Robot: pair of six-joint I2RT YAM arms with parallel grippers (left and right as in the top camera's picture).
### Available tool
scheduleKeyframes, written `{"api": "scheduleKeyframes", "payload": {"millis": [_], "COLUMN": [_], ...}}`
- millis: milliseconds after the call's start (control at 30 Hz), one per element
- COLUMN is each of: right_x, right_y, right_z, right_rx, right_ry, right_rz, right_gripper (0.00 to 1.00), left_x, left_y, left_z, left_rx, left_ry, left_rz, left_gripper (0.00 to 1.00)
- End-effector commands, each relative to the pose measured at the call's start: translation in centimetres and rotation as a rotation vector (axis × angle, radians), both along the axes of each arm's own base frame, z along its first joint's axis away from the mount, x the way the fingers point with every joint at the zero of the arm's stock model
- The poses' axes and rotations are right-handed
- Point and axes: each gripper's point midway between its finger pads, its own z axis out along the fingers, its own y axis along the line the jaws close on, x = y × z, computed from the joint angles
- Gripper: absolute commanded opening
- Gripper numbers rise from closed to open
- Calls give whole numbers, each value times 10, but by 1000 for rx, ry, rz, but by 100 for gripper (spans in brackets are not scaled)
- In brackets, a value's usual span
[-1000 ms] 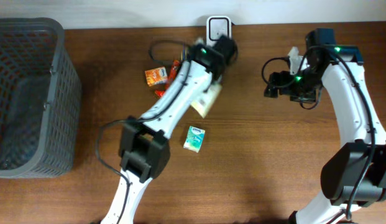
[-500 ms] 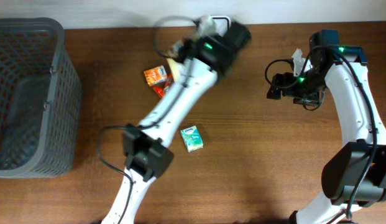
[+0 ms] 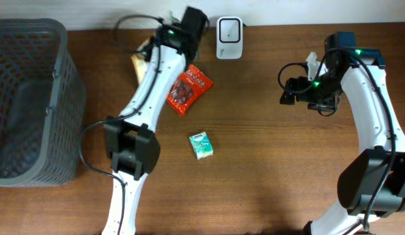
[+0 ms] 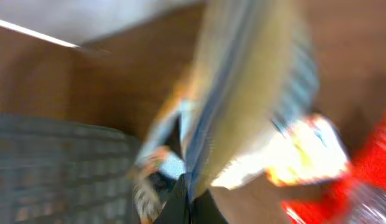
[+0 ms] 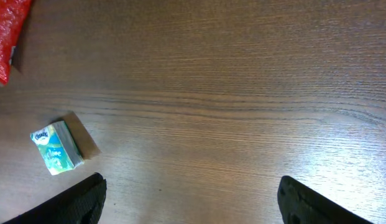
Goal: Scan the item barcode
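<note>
My left gripper (image 3: 152,53) is shut on a flat beige packet (image 3: 139,64), held up at the back of the table, left of the white barcode scanner (image 3: 229,29). The left wrist view is blurred. There the beige packet (image 4: 242,93) rises from between the dark fingers (image 4: 180,202) of the left gripper (image 4: 189,198). My right gripper (image 3: 288,91) hangs open over bare wood on the right. In the right wrist view the right gripper (image 5: 191,184) holds nothing between its fingers.
A red snack bag (image 3: 189,88) lies right of the left arm, and a small green tissue pack (image 3: 201,145) sits mid-table. A grey mesh basket (image 3: 32,39) stands at the far left. An orange and white pack (image 4: 304,155) lies below the left gripper.
The left arm has swung from in front of the scanner to the left, carrying the beige packet. The red bag now lies uncovered. The right arm has stayed put.
</note>
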Motion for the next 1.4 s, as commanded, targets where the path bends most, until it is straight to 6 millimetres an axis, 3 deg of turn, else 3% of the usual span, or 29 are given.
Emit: {"api": "scheduleKeyframes", "payload": {"millis": [0,133,300,333,367,400,533,633,700,800,900,1067,1233,1367], "right_x": [4,2,2,1,1,0,-1,3,7,18,34,66,91,112], "right_y": [-2,-2,-1,-1,-1,-2,-6,9,29,53,78,118,158,195], "right_z": [5,4,4,4,4,4,6,11,19,25,29,32,4,-26], "right_rx": [-12,-11,-8,-7,-8,-6,23,112,199,236,230,225,200,237], "right_ry": [-18,-11,-8,-5,-4,0,6,-14,-55,-117,-201,-287,-314,-341], "right_rz": [8,9,8,8,7,0,-34,-19,50,115,180,115,93,106], "right_gripper": [89,89,89,89,89,89,89,89,89,89,89,91,91,91], "left_x": [-18,-28,-55,-59,-61,-63,-71,-72,-63,-45,-31,-24,-26,-28], "left_y": [-60,-93,-139,-148,-152,-155,-164,-166,-149,-99,-56,-17,-10,8], "left_z": [-19,-18,-33,-36,-37,-37,-21,18,56,104,117,79,37,24], "left_rx": [-169,-177,-303,-337,-349,-366,-476,-576,-595,-566,-536,-520,-520,-521], "left_ry": [78,81,190,211,217,225,260,225,123,-60,-138,-39,67,90], "left_rz": [-120,-185,-286,-306,-313,-321,-347,-372,-340,-206,-108,-11,26,93], "left_gripper": [0,0,9,23,52,75,77,76,76,76,67,68,70,74]}}
